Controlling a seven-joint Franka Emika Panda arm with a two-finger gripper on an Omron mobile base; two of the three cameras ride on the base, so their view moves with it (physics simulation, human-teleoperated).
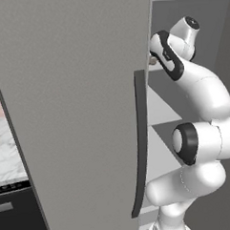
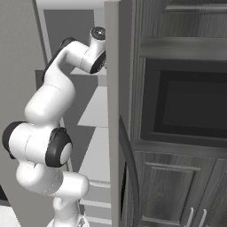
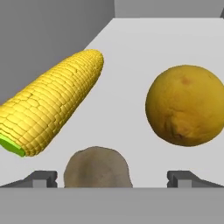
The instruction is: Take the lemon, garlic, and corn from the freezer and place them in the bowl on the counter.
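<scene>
From the base we see the freezer (image 1: pixel 78 114) standing open, its grey door with the long dark handle (image 1: pixel 140 144) swung toward us, and the white arm (image 1: pixel 202 98) reaching past the door edge into the upper compartment. White shelves (image 2: pixel 95 111) show inside, one below another.

Looking along the hand, we find three things lying on a white shelf (image 3: pixel 131 48) with grey walls behind. The corn (image 3: pixel 50 105) lies on the left, slanting away from us, its green stub end nearest the camera. The lemon (image 3: pixel 186 105) (more orange than yellow here) sits on the right, well apart from the cob. Low in the middle, between the two dark fingers (image 3: pixel 41 178), is a pale brownish lump, the garlic (image 3: pixel 98 168), partly cut off by the bottom of the view.

The fingers are spread wide, one on each side of the garlic, and neither touches it, so they grasp nothing. A strip of marble desk (image 1: pixel 6 151) shows left of the door.
</scene>
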